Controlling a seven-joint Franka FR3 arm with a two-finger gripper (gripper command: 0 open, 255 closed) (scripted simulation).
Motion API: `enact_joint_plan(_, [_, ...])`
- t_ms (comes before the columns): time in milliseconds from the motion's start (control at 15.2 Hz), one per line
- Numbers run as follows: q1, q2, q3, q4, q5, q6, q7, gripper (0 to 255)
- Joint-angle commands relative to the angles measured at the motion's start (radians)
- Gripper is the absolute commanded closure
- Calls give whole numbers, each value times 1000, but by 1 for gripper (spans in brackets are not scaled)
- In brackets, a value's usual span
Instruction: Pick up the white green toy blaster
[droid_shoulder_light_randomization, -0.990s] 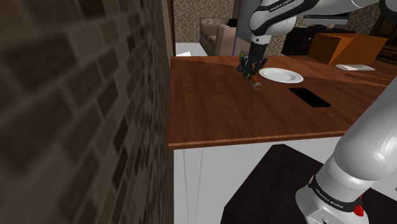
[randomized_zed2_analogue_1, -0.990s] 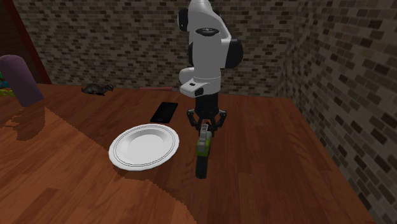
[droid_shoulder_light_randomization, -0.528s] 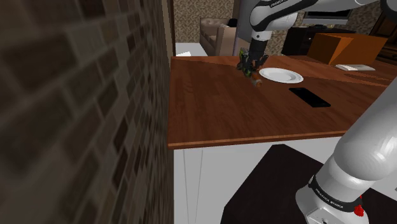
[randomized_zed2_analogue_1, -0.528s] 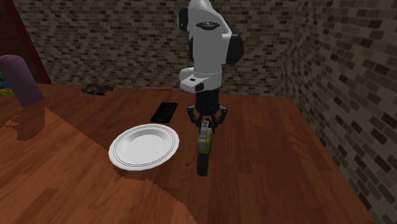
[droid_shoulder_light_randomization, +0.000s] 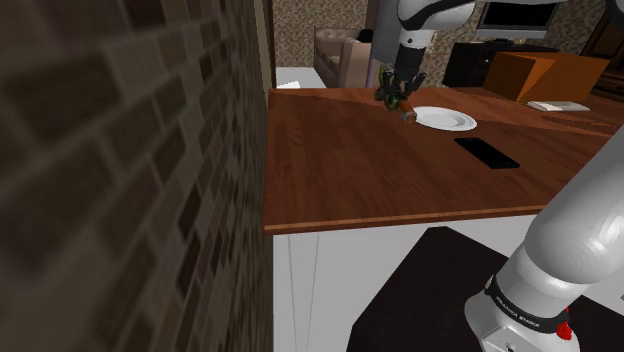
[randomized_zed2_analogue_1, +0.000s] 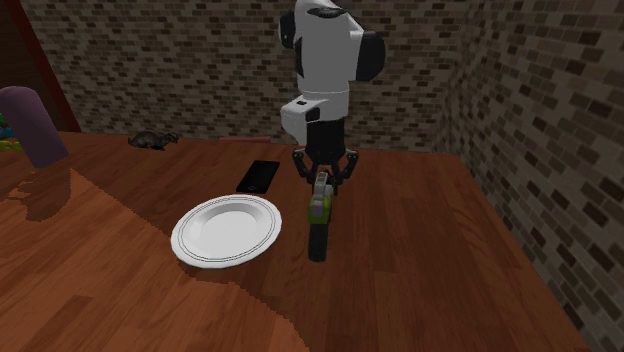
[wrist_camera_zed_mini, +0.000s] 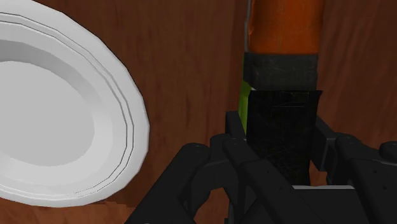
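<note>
We see the all-black two-finger gripper (randomized_zed2_analogue_1: 320, 183) clamped on the middle of the green-and-black toy blaster with an orange tip (randomized_zed2_analogue_1: 318, 222). The blaster is held roughly level, tip toward the robot's base, over the brown wooden table (randomized_zed2_analogue_1: 420, 260), just beside the round white plate (randomized_zed2_analogue_1: 185, 245). A flat black phone (randomized_zed2_analogue_1: 259, 176) lies near the plate.

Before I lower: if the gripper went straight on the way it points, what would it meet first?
The gripper points down, shut on the toy blaster; the blaster would likely meet the wooden table first, just beside the white plate.
</note>
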Motion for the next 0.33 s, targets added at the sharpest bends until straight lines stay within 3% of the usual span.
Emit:
enact_joint_plan(0, [1,0,1,29,0,-28,2,255])
enact_joint_plan(264, [1,-1,1,57,0,-57,2,255])
